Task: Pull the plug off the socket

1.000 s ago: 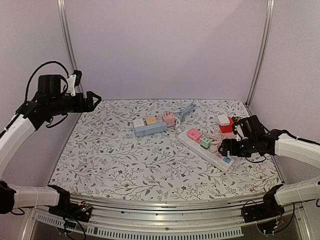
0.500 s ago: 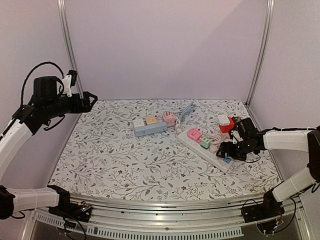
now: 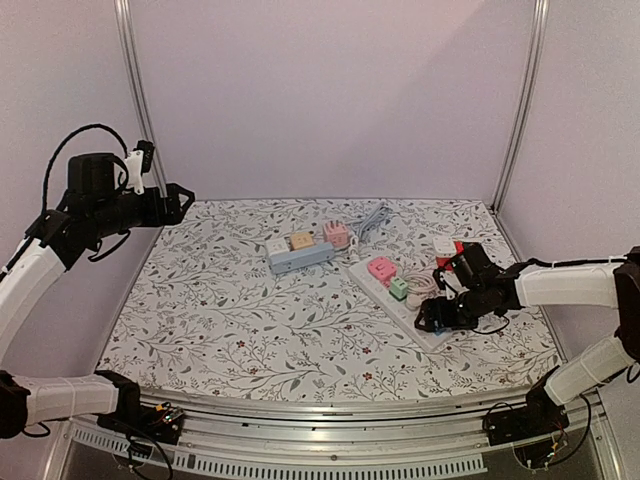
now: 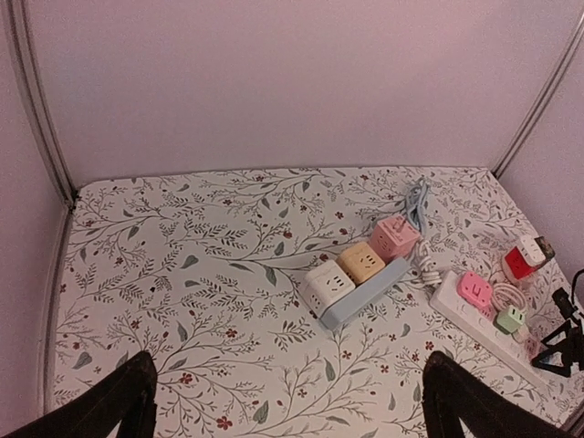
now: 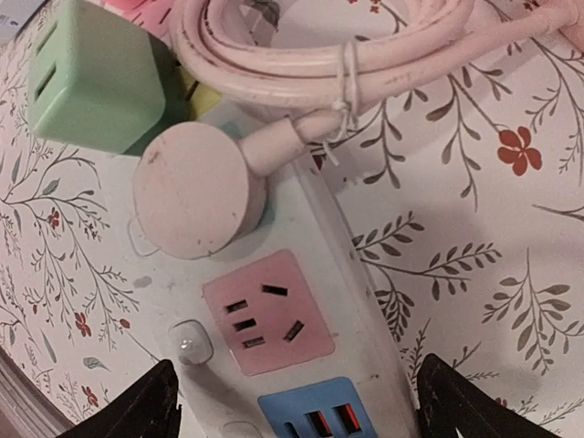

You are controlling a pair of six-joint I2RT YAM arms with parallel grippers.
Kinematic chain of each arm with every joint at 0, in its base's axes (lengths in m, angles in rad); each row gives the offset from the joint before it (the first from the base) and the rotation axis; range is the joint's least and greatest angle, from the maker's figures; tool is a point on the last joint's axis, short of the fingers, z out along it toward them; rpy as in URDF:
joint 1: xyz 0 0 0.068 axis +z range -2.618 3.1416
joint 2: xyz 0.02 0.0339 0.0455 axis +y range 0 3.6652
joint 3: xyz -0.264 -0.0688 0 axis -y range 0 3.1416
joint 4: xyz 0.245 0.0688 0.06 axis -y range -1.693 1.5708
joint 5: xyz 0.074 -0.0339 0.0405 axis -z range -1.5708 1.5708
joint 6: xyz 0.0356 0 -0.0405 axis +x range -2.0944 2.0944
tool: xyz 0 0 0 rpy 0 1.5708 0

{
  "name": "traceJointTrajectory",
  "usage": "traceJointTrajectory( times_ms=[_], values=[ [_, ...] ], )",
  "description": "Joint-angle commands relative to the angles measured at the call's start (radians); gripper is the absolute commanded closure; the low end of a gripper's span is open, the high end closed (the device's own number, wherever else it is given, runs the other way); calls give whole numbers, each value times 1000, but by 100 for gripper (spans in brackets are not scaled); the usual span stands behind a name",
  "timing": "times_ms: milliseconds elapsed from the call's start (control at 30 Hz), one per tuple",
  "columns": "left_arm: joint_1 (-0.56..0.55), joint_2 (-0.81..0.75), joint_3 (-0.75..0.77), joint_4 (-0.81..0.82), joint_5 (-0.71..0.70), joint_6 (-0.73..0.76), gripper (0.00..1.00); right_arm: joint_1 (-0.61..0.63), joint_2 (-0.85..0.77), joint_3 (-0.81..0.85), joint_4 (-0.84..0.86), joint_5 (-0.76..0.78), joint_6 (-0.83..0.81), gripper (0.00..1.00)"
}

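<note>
A round pale pink plug (image 5: 196, 196) sits in the white power strip (image 5: 310, 228), its pink cable (image 5: 310, 55) coiled beside it. A green adapter (image 5: 96, 78) is plugged in just past it. My right gripper (image 5: 294, 383) is open and low over the strip's near end, a finger on each side of it, above the empty pink socket (image 5: 266, 312) and short of the plug. From above, the right gripper (image 3: 435, 315) covers that end of the strip (image 3: 380, 292). My left gripper (image 3: 185, 198) hangs open, high at the far left, holding nothing.
A pink adapter (image 3: 381, 267) sits further along the strip, and a red and white adapter (image 3: 447, 248) lies behind the cable. A blue strip (image 4: 365, 290) with three cube adapters lies mid-table, a grey cable (image 3: 372, 218) behind it. Walls and metal posts enclose the table.
My right gripper moved left and nearer along the white strip and its jaws narrowed a little. The strip's near end shifted left with it. The left arm drew slightly left, then stayed still.
</note>
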Motion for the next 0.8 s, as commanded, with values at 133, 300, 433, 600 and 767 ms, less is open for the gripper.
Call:
traceJointTrajectory(
  times_ms=[133,300,433,600,767],
  values=[
    [4,10,-14,5,-20,0,0,281,-22,53,-41,170,79,12],
    [4,9,-14,5,-27,0,1,368,54,126,-84,323,92,11],
    [4,8,-14,2,-33,2,0,408,142,189,-123,411,116,8],
    [4,5,-13,0,-39,6,0,460,209,265,-198,530,132,5],
    [4,1,-13,-2,-39,6,0,461,232,268,-191,522,139,3]
  ],
)
